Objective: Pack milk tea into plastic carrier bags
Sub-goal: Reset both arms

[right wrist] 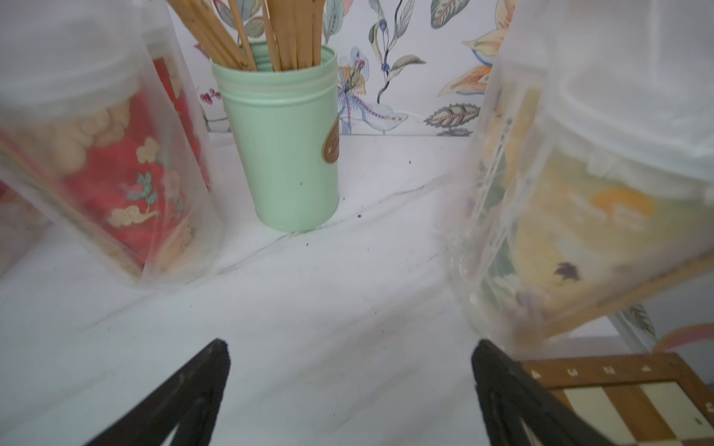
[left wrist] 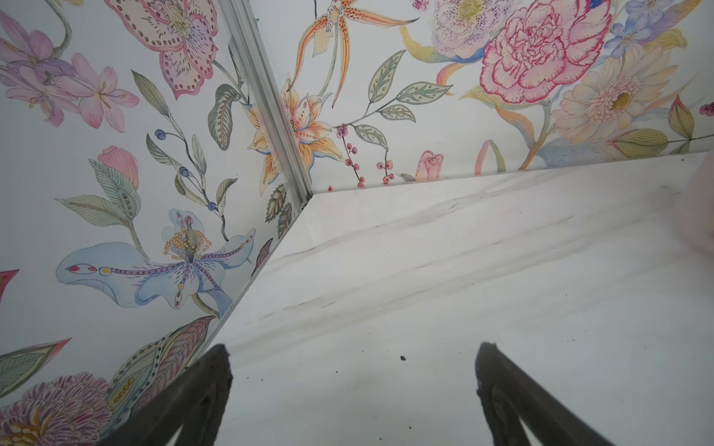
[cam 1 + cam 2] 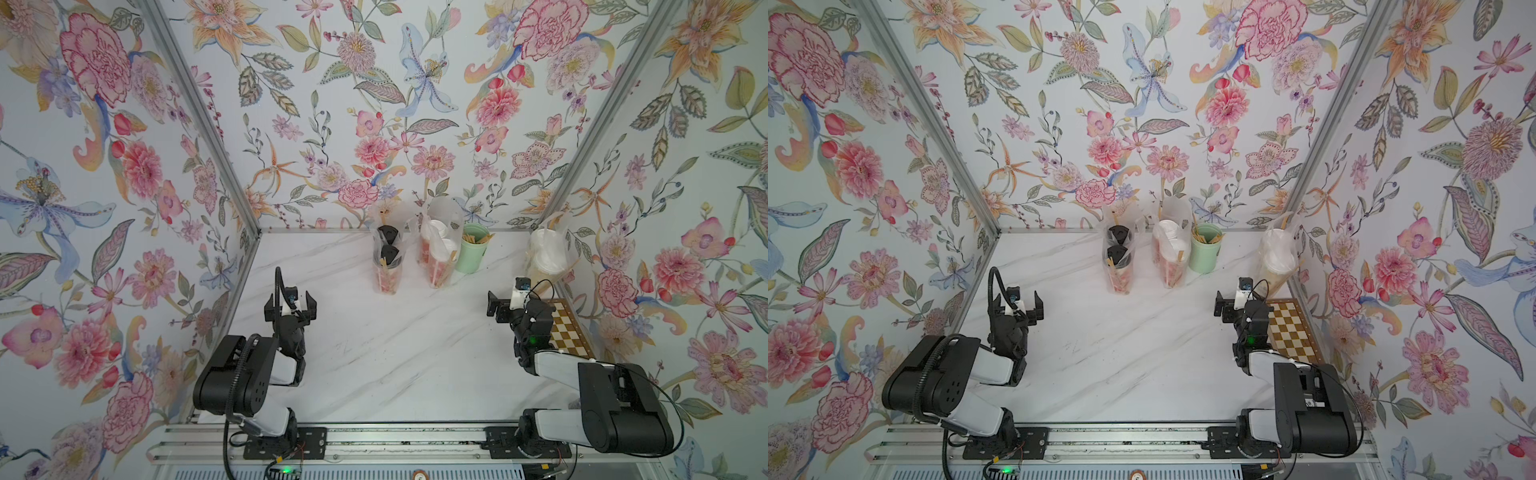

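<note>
Three thin clear crinkly plastic carrier bags [image 3: 444, 214] stand on white marbled tabletop [image 3: 374, 353], each holding two tall lidded milk tea cups [image 3: 1169, 230]. Black-lidded red pair [image 3: 388, 252] well to the right of left pincer [image 3: 291, 300] and somewhat further back. White-lidded red pair [image 3: 440, 245], clear beige pair [image 3: 544, 262] flank line ahead of right pincer [image 1: 351, 343]; mint-green cup of brown straws [image 1: 282, 146] straight ahead. Both pincers spread apart, empty. Packing looks done, no loose cup visible. Next move, if any: retreat without snagging bags.

- Chessboard [image 1: 602, 401] at the bench's right edge: white characters stood along its border, too blurred to read.
- Green cup [image 1: 286, 146]: its brown oval badge [image 1: 331, 148] was illegible.
</note>
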Robot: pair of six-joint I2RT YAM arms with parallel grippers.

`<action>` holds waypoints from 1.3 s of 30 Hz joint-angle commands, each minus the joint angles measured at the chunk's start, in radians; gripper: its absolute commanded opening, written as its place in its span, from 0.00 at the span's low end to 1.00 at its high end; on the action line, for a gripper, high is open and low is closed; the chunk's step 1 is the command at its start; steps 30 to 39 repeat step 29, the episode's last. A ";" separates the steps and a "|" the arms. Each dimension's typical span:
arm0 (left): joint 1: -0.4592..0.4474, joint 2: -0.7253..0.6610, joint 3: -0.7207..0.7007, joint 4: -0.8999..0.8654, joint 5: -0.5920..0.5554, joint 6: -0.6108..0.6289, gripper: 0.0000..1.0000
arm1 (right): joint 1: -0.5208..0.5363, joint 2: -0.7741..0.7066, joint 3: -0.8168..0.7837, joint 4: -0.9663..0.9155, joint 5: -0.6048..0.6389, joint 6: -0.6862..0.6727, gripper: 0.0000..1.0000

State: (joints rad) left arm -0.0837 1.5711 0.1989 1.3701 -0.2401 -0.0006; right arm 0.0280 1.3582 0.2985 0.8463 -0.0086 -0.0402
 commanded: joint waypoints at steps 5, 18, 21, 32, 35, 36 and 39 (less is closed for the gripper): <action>0.007 0.005 0.014 0.026 0.015 -0.015 0.99 | 0.007 0.206 -0.035 0.347 0.023 -0.020 1.00; 0.007 0.005 0.014 0.026 0.015 -0.015 0.99 | 0.021 0.190 -0.013 0.273 0.131 -0.002 1.00; 0.007 0.006 0.014 0.026 0.015 -0.014 0.99 | 0.021 0.190 -0.013 0.274 0.128 -0.001 1.00; 0.007 0.005 0.013 0.026 0.015 -0.013 0.99 | 0.016 0.191 -0.009 0.270 0.113 -0.001 1.00; 0.007 0.005 0.013 0.026 0.015 -0.013 0.99 | 0.016 0.191 -0.009 0.270 0.113 -0.001 1.00; 0.007 0.005 0.013 0.026 0.015 -0.013 0.99 | 0.016 0.191 -0.009 0.270 0.113 -0.001 1.00; 0.007 0.005 0.013 0.026 0.015 -0.013 0.99 | 0.016 0.191 -0.009 0.270 0.113 -0.001 1.00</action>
